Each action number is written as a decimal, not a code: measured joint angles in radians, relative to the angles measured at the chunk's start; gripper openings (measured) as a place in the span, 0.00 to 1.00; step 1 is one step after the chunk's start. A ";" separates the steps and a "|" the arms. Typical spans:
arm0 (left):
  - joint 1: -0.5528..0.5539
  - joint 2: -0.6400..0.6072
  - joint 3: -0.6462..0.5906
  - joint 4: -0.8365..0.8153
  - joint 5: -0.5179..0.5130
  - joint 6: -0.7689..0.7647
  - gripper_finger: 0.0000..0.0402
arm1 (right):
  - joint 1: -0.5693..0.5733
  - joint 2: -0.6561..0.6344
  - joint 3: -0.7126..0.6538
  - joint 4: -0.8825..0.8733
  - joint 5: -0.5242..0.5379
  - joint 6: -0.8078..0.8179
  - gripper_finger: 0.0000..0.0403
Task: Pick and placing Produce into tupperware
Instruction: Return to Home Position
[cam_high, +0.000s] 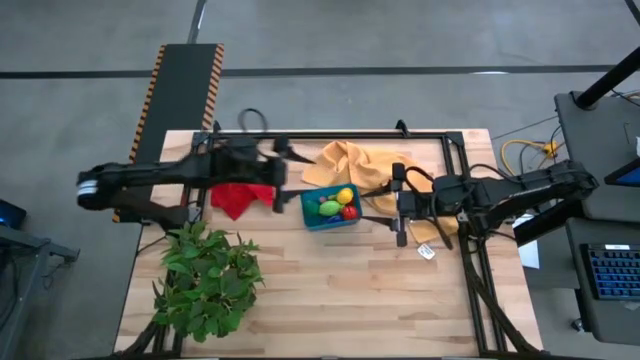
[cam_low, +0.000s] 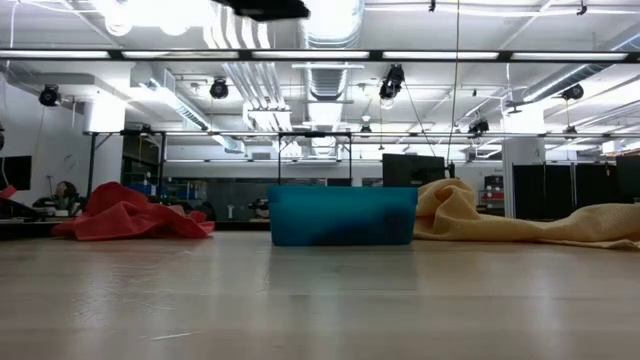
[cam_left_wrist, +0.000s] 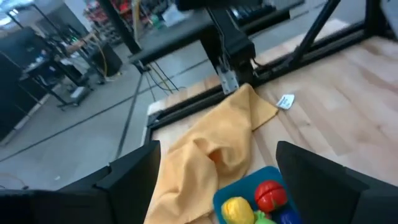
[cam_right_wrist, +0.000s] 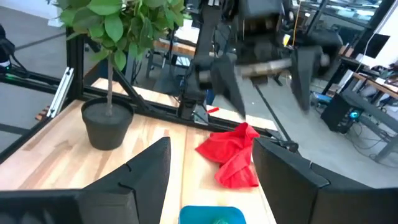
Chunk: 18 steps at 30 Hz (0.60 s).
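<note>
The teal tupperware (cam_high: 330, 210) sits at mid-table, its base flat on the wood, also in the low view (cam_low: 342, 214). Inside lie produce pieces: a yellow one (cam_high: 346, 195), a light green one (cam_high: 329, 208) and a red one (cam_high: 349, 212). The left wrist view shows the red (cam_left_wrist: 270, 194) and yellow (cam_left_wrist: 235, 210) pieces in the container (cam_left_wrist: 264, 177). My left gripper (cam_high: 285, 166) (cam_left_wrist: 217, 152) is open, raised over the container's far-left side. My right gripper (cam_high: 387, 205) (cam_right_wrist: 211, 146) is open, raised just right of the container (cam_right_wrist: 211, 215). Neither holds anything.
A red cloth (cam_high: 240, 196) (cam_right_wrist: 233, 155) lies left of the container, and a mustard-yellow cloth (cam_high: 360, 165) (cam_left_wrist: 211, 152) lies bunched at its far right. A potted leafy plant (cam_high: 205, 280) (cam_right_wrist: 109, 121) stands at the near-left. A small white tag (cam_high: 426, 252) lies near the right gripper.
</note>
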 joint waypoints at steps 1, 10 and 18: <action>0.000 -0.038 -0.008 -0.015 0.004 -0.007 0.76 | 0.000 -0.004 0.000 -0.007 0.000 0.000 0.54; -0.029 -0.401 -0.181 -0.062 0.175 -0.183 0.76 | 0.000 -0.009 0.000 -0.053 0.000 0.000 0.54; -0.076 -0.701 -0.426 0.009 0.166 -0.243 0.70 | 0.000 -0.008 -0.003 -0.052 -0.001 -0.009 0.54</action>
